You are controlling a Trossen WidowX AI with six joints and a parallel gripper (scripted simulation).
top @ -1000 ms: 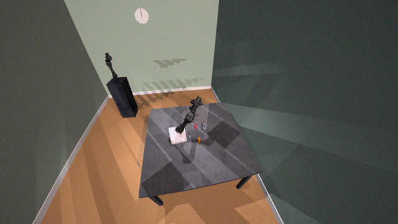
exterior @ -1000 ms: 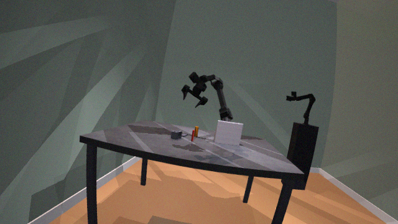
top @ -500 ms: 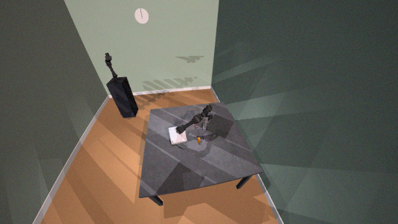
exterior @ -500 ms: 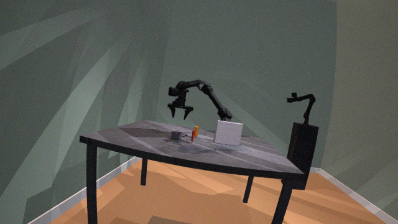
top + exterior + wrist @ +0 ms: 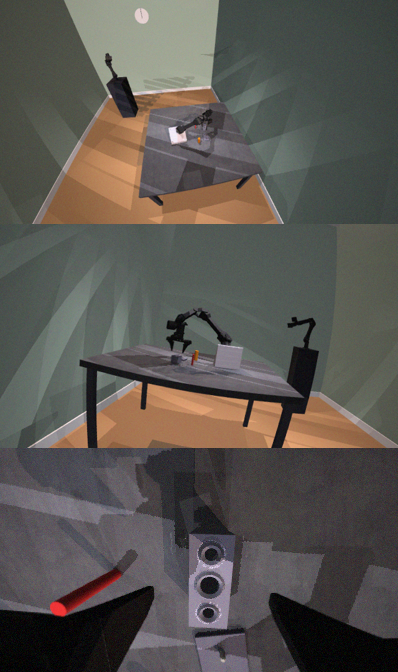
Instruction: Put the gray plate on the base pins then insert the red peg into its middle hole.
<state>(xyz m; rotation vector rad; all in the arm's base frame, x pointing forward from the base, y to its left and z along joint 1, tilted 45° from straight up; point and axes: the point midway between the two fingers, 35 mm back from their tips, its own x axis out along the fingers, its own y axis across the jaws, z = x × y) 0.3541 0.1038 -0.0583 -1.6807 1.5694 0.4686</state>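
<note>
Pincer (image 5: 210,598): spread wide, empty, hovering over the table (image 5: 310,508). Plate (image 5: 211,579): directly beneath, centred between the fingers; peg (image 5: 86,593) off to the left, base (image 5: 221,650) just below the plate in the wrist view. Risk: a skewed grasp could tilt the plate, so it jams on the pins instead of lying flat.

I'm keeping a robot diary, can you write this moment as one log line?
end effector: open, empty | above gray plate on table | red peg: standing apart | plate not on base yet
</note>
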